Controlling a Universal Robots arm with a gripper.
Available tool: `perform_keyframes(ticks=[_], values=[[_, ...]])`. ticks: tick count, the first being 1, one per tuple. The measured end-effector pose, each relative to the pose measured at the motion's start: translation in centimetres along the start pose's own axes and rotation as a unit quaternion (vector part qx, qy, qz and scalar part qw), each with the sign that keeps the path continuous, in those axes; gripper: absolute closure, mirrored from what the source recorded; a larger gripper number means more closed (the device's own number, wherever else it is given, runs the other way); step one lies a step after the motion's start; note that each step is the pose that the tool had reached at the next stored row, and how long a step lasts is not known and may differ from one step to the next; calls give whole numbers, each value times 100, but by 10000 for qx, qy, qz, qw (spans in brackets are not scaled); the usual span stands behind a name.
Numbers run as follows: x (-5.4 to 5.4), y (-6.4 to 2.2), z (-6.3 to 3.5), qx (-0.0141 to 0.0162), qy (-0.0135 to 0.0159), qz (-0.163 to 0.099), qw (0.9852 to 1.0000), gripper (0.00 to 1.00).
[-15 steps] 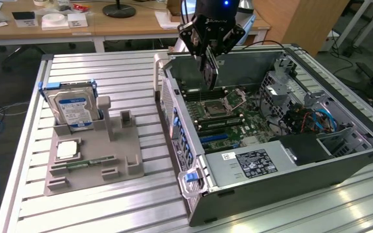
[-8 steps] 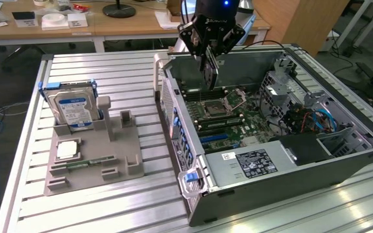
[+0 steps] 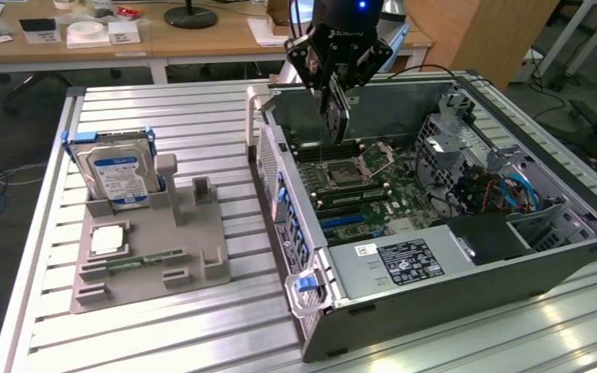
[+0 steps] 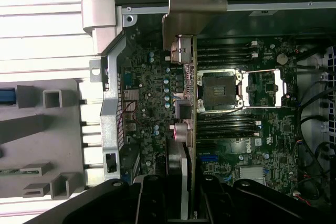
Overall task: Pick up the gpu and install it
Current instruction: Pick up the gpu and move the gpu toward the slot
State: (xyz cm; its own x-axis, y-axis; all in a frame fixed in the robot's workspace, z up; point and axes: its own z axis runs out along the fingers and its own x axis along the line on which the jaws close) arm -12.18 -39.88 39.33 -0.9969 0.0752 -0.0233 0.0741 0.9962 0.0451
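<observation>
The black end effector (image 3: 335, 84) hangs above the open grey metal computer case (image 3: 547, 256). Its fingers are partly closed, and between them they clamp the gpu (image 3: 338, 120), a thin dark circuit card with a silvery metal bracket along one end. The card hangs upright, on its edge, clear of the worktop, with its lower end over the green motherboard (image 3: 382, 198) close to the square processor socket (image 3: 345, 167). The card does not touch the board.

In the wrist view the gpu (image 4: 184, 114) is seen edge-on, running from the end effector (image 4: 181, 190) out to the bracket, beside the processor socket (image 4: 219, 90).

The case lies on its side on the slatted aluminium worktop (image 3: 174, 116), toward the edge at the exterior view's right. Toward the edge at the exterior view's left rests a grey plastic holder tray (image 3: 205, 249). In it a silver hard drive with a blue-white label (image 3: 120, 175) stands upright and a slim green memory stick (image 3: 137, 263) stands on its long edge.
</observation>
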Motion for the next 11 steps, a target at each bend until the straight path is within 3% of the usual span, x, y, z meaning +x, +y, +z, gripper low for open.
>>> perform_keyframes(ticks=[5,11], values=[[-148,11,8,6,0,1,10000,71],[-270,-9,23,73,-5,-1,10000,71]])
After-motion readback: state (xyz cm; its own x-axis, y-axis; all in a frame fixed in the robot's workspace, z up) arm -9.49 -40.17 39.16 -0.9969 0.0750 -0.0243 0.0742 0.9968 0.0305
